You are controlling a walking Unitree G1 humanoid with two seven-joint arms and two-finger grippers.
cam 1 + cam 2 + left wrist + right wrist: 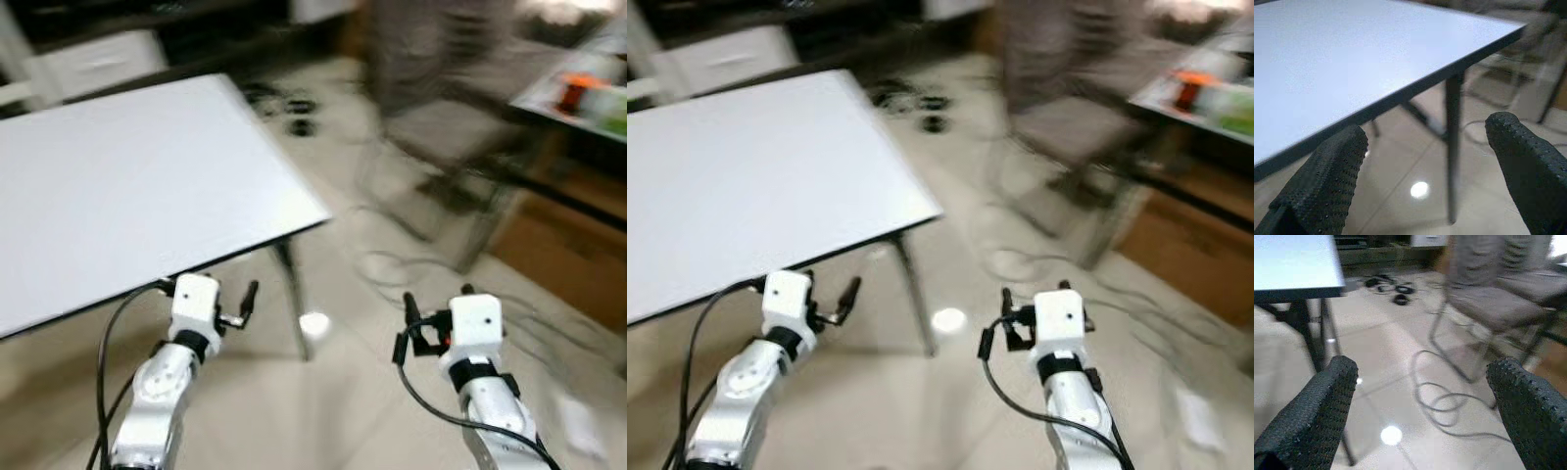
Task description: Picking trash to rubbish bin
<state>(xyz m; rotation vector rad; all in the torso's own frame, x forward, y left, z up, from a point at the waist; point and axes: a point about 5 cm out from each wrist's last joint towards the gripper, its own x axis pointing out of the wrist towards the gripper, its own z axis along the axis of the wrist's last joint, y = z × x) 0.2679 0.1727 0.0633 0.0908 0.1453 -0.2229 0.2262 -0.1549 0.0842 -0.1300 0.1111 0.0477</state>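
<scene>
We hold both arms low in the frame over the pale floor (pixel 343 392). Our left gripper (pixel 1425 161), fingers apart and empty, sits at the white bench (pixel 127 186) edge, upper left. Our right gripper (pixel 1422 396), also apart and empty, faces a looped cable (pixel 1440 406) and a chair (pixel 1493 303). We cannot make out any trash or bin; the head views are blurred.

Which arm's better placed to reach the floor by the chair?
Right, probably. The right gripper is open and faces the loose cable beside the chair; the left gripper sits at the white table's edge.
</scene>
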